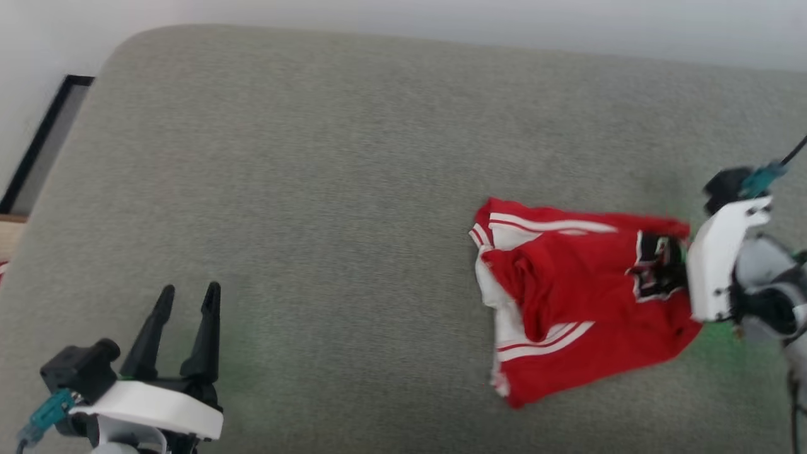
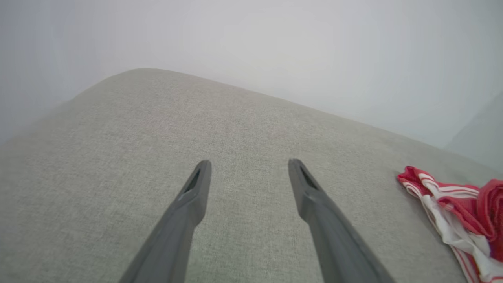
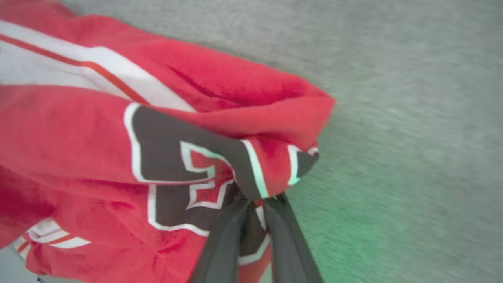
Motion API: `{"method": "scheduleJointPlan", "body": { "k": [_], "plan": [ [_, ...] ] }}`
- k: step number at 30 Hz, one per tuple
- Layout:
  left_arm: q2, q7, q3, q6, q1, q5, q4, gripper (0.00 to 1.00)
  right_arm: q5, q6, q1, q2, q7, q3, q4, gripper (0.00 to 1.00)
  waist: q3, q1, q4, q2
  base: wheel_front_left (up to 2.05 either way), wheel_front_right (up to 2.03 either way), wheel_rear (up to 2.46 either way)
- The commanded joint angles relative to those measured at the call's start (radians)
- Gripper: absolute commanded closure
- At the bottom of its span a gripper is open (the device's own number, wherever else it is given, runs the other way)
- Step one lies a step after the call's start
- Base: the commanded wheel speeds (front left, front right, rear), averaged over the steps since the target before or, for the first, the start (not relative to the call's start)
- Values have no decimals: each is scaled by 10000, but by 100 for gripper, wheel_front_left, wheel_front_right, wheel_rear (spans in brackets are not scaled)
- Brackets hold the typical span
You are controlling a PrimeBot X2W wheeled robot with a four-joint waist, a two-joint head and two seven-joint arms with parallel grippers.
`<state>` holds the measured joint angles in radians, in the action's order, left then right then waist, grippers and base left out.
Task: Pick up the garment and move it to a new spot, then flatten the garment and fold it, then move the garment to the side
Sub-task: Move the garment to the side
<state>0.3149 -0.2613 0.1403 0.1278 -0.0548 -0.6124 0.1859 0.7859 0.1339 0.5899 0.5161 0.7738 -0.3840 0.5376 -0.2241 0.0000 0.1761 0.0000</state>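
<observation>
The garment (image 1: pixel 567 296) is a red jersey T-shirt with white sleeves and striped trim, lying crumpled on the right part of a grey cushioned surface (image 1: pixel 353 189). My right gripper (image 1: pixel 671 268) comes in from the right, and its dark fingers are shut on the cloth at the black, white-outlined numerals. Up close, the right gripper (image 3: pixel 255 202) pinches a bunched fold of the garment (image 3: pixel 118 129) between both fingers. Far to the left, my left gripper (image 1: pixel 189 296) stands open above bare cushion. The left gripper (image 2: pixel 249 167) holds nothing, and the garment (image 2: pixel 463 212) lies off to its right.
The grey cushion's rounded far edge (image 1: pixel 403 38) meets a pale wall. A dark-framed panel (image 1: pixel 44 139) leans beyond the cushion's left edge. A green glow (image 3: pixel 353 228) tints the fabric near the right gripper. Wide bare cushion lies between the two grippers.
</observation>
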Motion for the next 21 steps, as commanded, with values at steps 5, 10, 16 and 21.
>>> {"method": "scheduleJointPlan", "body": {
  "k": [5,10,16,21],
  "plan": [
    [275,-46,316,31,-623,162,-79,0,-418,-40,461,556,-384,429,-193,100,-354,0,-706,0,0,0,0],
    [535,-46,826,31,-1280,218,-117,0,-944,-36,853,941,-591,826,-283,100,-565,0,-1314,0,0,0,0],
    [800,-44,1773,31,-2252,157,-78,0,-1544,-36,1303,1465,-956,1188,-333,100,-869,0,-2020,0,0,0,0],
    [905,-45,2362,31,-2953,92,-11,0,-2009,-36,1696,1674,-1269,1489,-170,100,-1106,0,-2439,0,0,0,0]
  ]
}}
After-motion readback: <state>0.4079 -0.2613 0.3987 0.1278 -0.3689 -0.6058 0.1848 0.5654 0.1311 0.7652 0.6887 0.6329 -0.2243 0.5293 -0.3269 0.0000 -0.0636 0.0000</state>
